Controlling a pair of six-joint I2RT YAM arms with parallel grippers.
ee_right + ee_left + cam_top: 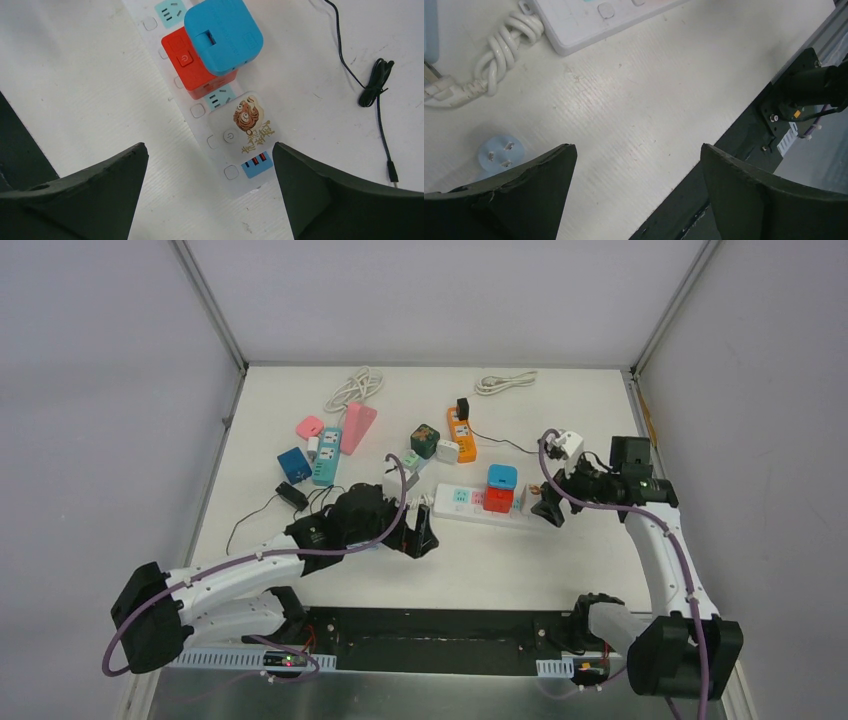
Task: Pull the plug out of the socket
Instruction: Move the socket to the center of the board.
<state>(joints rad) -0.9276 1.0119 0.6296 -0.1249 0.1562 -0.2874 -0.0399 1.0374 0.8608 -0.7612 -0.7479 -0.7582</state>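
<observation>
End effectors spread: left (636,150), right (209,147); blue cube (222,35), red cube (185,60), tiger adapter (245,130) crowd strip (150,24).

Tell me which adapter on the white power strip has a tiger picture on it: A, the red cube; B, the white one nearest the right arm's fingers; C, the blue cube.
B: the right wrist view shows the tiger drawing on the white adapter, plugged into the white power strip beside the red cube and the blue cube.
</observation>
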